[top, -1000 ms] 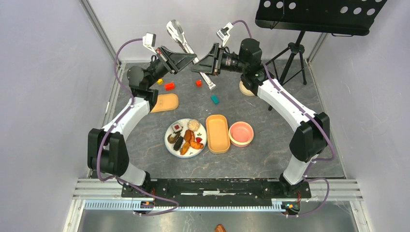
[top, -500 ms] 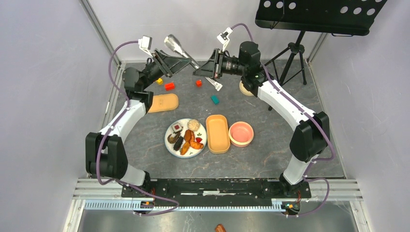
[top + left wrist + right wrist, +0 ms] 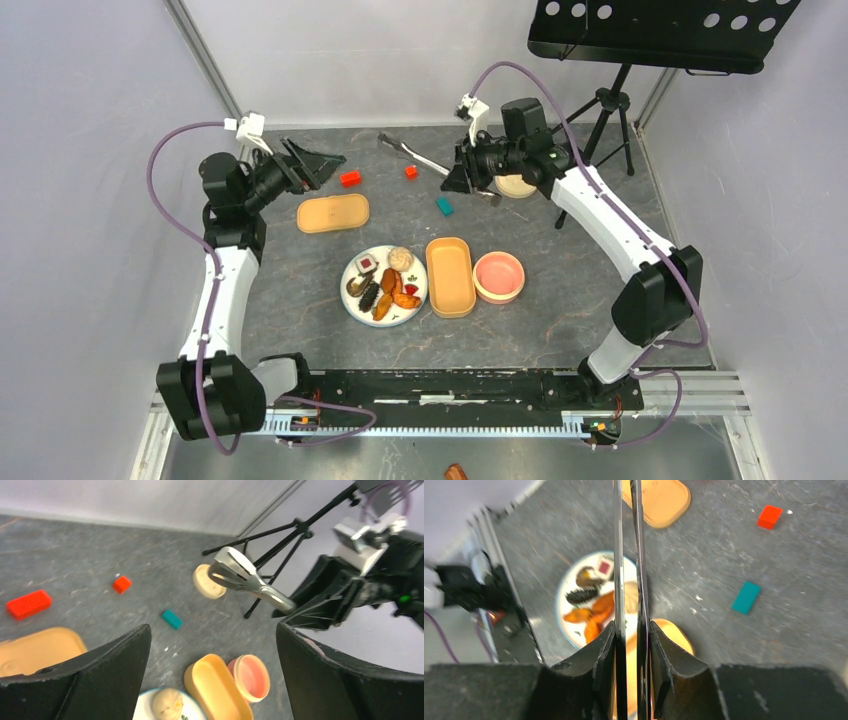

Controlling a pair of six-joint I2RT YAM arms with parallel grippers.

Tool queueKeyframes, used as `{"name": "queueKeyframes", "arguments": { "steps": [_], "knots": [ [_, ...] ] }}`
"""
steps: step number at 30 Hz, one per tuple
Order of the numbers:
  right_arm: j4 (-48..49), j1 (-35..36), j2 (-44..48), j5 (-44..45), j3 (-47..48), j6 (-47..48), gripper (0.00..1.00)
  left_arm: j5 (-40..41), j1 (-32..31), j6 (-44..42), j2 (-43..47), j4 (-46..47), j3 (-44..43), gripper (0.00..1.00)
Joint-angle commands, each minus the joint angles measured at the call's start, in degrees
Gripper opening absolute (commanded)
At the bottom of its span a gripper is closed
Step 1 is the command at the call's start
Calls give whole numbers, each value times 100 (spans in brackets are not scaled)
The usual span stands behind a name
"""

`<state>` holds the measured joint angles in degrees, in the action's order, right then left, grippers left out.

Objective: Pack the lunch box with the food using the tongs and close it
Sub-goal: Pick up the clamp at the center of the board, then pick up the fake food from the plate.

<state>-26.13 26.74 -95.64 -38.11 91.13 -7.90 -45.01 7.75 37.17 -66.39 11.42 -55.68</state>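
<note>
Tongs (image 3: 410,152), long and grey, are clamped near their joined end in the right gripper (image 3: 462,178) above the far part of the table (image 3: 300,290). They slant toward the back wall and are lifted clear of the surface. In the right wrist view the two thin arms run side by side between the black fingers (image 3: 606,672), squeezed narrow and almost parallel. In the left wrist view the scalloped tips stand slightly apart, with nothing between them.

The left gripper (image 3: 322,163) hangs at the far left with its jaws spread wide, gripping nothing.

The food (image 3: 385,290) lies on a white plate (image 3: 392,322) at mid-table: orange-brown fried pieces, a dark ridged piece, small red bits and a pale rice ball (image 3: 401,259). A small green mark on the plate rim is too blurred to read.

The lunch box (image 3: 450,277), an oblong orange tray, sits open just right of the plate. Its flat lid (image 3: 332,212) lies well apart, to the far left. A pink bowl (image 3: 498,276) rests against the box's right side.

A red block (image 3: 350,179), a small red cube (image 3: 410,171) and a teal cube (image 3: 444,206) are scattered beneath the tongs. A black tripod (image 3: 600,110) stands at the far right.
</note>
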Motion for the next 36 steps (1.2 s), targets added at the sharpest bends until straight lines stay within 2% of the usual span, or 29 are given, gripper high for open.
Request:
{"name": "queueKeyframes", "arguments": {
  "steps": [1,4,7,12,25,36],
  "knots": [
    [-1769,41,385,287,513,2556,32,475,38,-1580,314,-1931,-113,100],
    [-2509,57,555,519,426,3542,35,595,58,-1709,450,-2111,-34,100],
    [-2846,140,816,949,56,4261,39,882,65,-1667,572,-2202,13,100],
    [-3090,443,1108,1522,-430,4935,42,1208,111,-1616,581,-2640,-72,100],
    [-2675,1108,655,2619,-960,5389,47,1040,227,-1523,355,-2727,-350,100],
    [-2399,1176,148,2682,-820,5397,50,977,236,-1358,225,-2541,-370,100]
  ]
}}
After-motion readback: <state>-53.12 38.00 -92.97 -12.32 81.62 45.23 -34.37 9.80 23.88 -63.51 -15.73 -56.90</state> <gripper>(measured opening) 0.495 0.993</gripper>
